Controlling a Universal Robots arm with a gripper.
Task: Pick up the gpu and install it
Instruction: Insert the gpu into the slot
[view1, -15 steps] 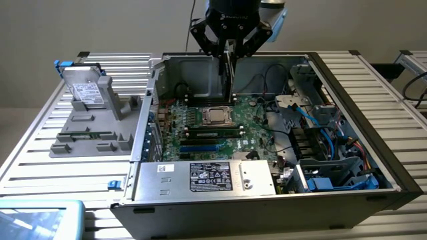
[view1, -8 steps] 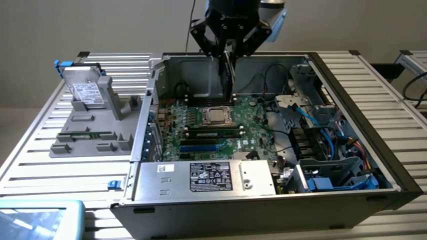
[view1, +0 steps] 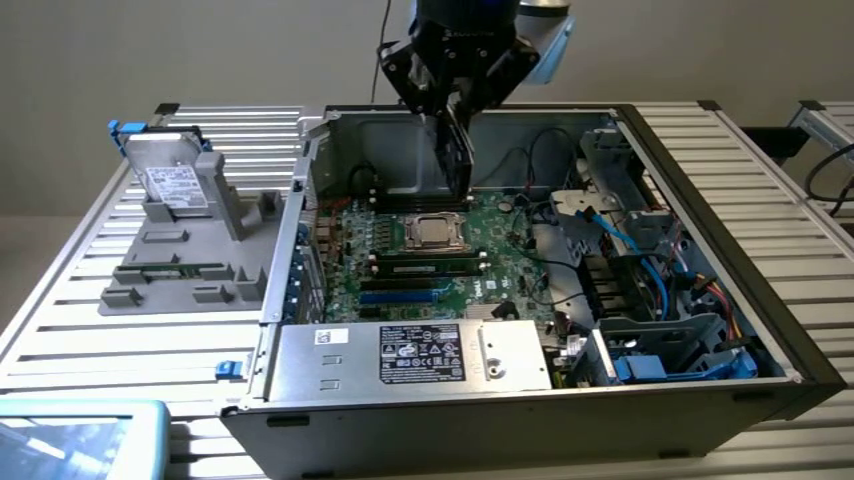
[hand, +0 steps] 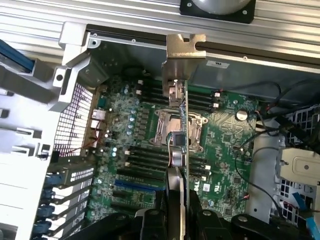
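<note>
gpu (view1: 461, 165) clamped edge-on in tool (view1: 446, 108) above open case (view1: 721, 232) on slatted table (view1: 754, 150), plain wall (view1: 200, 50) behind.

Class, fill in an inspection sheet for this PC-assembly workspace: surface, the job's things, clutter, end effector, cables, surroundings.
Surface: slatted metal table carrying an open computer case.
Job's things: gpu hanging edge-on over the motherboard, in no slot.
Clutter: grey fixture beside the case, with a hard drive standing in it.
End effector: the end effector is shut on the gpu, above the case.
Cables: blue cables and black cables inside the case, toward the exterior view's right.
Surroundings: plain wall behind; a blue-edged object at the table's near corner.
</note>
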